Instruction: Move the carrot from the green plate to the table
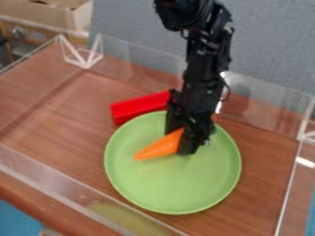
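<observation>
The reddish-brown wood-grain tabletop (pixel 74 120) forms the work surface and is bordered by clear acrylic walls (pixel 261 111). The round light-green plate (pixel 172 189) lies flat on it and is the largest loose item. The black robot gripper (pixel 191 123) reaches down from above over the upper part of the plate, its fingers pointing downward. The red rectangular block (pixel 139 107) lies on the tabletop just beyond the plate's far edge, to the image left of the gripper; it is not part of the task. The smallest item called out is the orange toy carrot (pixel 160 148), located within the plate's outline, with its tapered end directed toward the lower left of the view and its thick end at the fingers.

Finger state: closed on the carrot, near its thick end. The fingers hide that end, so the exact contact points cannot be told. Whether the carrot bears on the plate or is raised slightly from it cannot be confirmed.

Task status: approach and grasp appear complete. Transfer is outstanding. Remaining operations: lift the carrot, carry it past the plate's rim, lower it onto the tabletop, and release it.
</observation>
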